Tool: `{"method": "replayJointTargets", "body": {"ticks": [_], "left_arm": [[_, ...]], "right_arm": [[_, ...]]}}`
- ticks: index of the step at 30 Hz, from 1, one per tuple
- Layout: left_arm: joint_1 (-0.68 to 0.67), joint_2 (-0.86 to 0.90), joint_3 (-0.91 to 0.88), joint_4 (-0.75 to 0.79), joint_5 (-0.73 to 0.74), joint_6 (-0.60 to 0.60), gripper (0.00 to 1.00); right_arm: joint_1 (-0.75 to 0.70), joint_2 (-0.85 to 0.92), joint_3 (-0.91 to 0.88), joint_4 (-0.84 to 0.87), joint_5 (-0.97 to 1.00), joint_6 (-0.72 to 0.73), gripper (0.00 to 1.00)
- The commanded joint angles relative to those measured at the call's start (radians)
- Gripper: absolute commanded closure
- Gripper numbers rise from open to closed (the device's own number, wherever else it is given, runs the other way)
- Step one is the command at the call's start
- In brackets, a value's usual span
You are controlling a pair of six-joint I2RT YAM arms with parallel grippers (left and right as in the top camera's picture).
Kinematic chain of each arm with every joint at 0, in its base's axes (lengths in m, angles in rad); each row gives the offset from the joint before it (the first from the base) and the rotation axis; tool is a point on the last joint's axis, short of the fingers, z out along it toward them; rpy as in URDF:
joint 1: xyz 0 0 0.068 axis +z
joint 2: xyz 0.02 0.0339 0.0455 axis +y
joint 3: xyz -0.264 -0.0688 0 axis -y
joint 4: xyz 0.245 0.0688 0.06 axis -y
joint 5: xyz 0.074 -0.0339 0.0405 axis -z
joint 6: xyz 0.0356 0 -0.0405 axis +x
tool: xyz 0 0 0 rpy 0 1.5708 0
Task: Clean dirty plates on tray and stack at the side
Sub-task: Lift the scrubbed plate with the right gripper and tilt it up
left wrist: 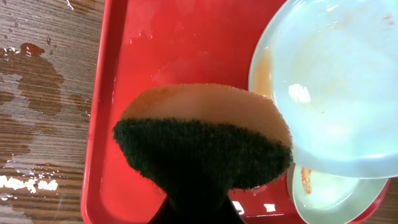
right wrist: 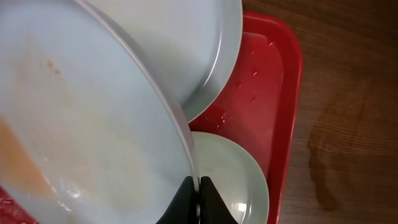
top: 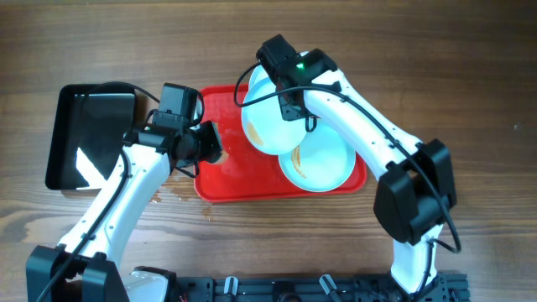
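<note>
Plate point(top: 262, 126) pinched in right jaws; left jaws grip sponge point(left wrist: 202, 140); wooden table point(left wrist: 37, 124) wet.

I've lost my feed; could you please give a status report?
Left gripper shut on sponge. Right gripper shut on rim of tilted plate, above tray. Nothing between sponge and plate.

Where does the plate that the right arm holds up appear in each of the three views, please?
Overhead: the lifted plate is tilted over the red tray, upper middle.
Left wrist: the lifted plate is at upper right, beyond the sponge.
Right wrist: the lifted plate fills the left, rim pinched in the jaws at bottom centre.
Shared landmark: the red tray.
</note>
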State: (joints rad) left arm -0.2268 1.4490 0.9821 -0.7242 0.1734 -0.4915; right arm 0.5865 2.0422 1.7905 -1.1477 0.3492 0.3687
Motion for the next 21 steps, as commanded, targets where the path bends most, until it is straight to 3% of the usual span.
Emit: {"method": "replayJointTargets", "body": {"ticks": [1, 6, 21], "left_arm": [[0.006, -0.013, 0.019, 0.005, 0.005, 0.016, 0.96], [0.006, -0.013, 0.019, 0.002, 0.005, 0.016, 0.96], [0.006, -0.013, 0.019, -0.029, 0.006, 0.016, 0.96]], "right_arm": [[0.003, -0.098, 0.026, 0.006, 0.004, -0.003, 0.96], [0.040, -0.118, 0.026, 0.013, 0.029, -0.027, 0.96], [0.275, -0.118, 0.014, 0.009, 0.488, -0.024, 0.96]]}}
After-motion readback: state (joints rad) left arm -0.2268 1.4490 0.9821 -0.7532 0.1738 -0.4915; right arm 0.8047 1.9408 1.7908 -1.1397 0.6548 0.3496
